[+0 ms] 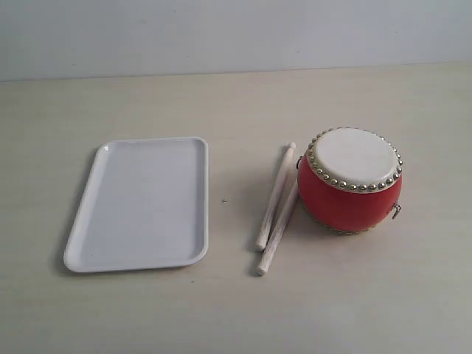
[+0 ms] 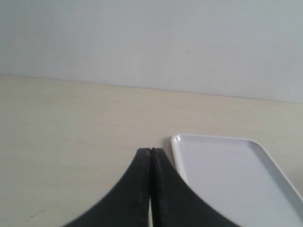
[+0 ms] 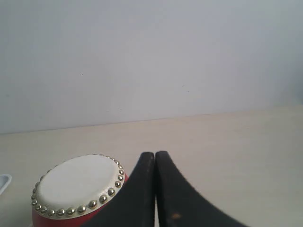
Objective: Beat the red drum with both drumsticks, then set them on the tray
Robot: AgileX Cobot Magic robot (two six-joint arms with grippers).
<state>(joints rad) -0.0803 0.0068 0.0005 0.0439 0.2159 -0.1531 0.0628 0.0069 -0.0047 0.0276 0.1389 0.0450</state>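
The red drum (image 1: 350,184) with its cream skin and brass studs stands upright on the table at the right. Two pale wooden drumsticks (image 1: 275,209) lie side by side just left of it, touching each other. The white tray (image 1: 140,203) lies flat at the left with nothing in it. Neither gripper shows in the exterior view. My left gripper (image 2: 150,151) is shut and holds nothing, with a corner of the tray (image 2: 227,179) beside it. My right gripper (image 3: 155,154) is shut and holds nothing, with the drum (image 3: 78,187) close beside it.
Everything rests on a pale wood-grain table (image 1: 236,310). A plain light wall (image 1: 236,33) stands along its far edge. A bare strip of tabletop separates the tray from the drumsticks.
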